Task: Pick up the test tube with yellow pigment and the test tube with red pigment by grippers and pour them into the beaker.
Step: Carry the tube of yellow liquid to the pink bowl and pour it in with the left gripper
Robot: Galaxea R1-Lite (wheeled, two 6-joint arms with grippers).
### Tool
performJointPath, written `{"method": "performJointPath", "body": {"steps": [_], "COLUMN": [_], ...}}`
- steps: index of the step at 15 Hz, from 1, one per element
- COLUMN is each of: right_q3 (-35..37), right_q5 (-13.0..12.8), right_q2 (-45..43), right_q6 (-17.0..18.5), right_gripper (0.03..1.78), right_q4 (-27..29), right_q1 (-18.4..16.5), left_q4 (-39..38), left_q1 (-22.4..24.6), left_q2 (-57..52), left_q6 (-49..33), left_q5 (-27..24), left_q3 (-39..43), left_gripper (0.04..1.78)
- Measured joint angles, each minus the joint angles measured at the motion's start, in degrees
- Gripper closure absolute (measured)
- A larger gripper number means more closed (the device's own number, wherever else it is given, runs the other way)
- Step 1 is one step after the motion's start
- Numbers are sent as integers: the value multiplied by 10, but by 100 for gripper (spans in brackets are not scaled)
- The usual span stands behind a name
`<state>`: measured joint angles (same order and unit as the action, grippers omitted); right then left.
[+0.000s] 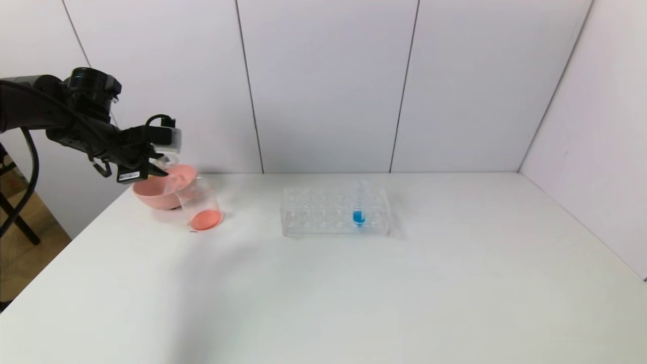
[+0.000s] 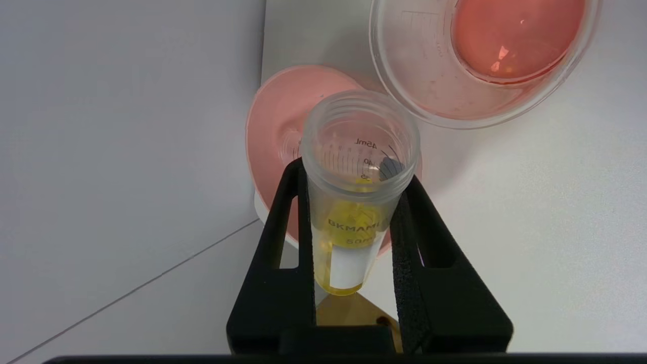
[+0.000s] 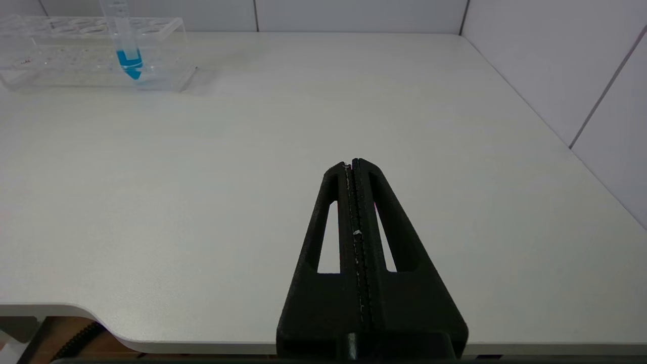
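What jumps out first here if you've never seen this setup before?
The left gripper, raised at the table's far left, clamps the test tube with yellow pigment above the pink bowl. Beside the bowl stands the beaker with red-orange liquid at its bottom. Mid-table, a clear rack holds one blue-liquid tube.

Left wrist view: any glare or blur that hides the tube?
Left wrist view: the yellow tube between the left gripper fingers is readable, only slightly soft; a small glint sits on the beaker's red liquid. Head view: the tube is hardly visible.
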<state>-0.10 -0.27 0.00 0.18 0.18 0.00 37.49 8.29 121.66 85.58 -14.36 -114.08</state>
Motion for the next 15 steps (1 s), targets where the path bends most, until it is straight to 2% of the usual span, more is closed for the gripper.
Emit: {"method": "performJointPath", "body": {"steps": [7,15], "right_q3": [0,0], "right_q5": [0,0], "right_q2": [0,0], "right_q6": [0,0], "right_gripper": [170,170], "right_q4": [0,0], "right_q1": [0,0], "left_q4": [-1,-1], "left_q1": [-23,-38], "left_q2": [6,7], "left_q6": [54,58], "left_q5": [46,97], "left_q3": [1,1], "left_gripper": [137,137]}}
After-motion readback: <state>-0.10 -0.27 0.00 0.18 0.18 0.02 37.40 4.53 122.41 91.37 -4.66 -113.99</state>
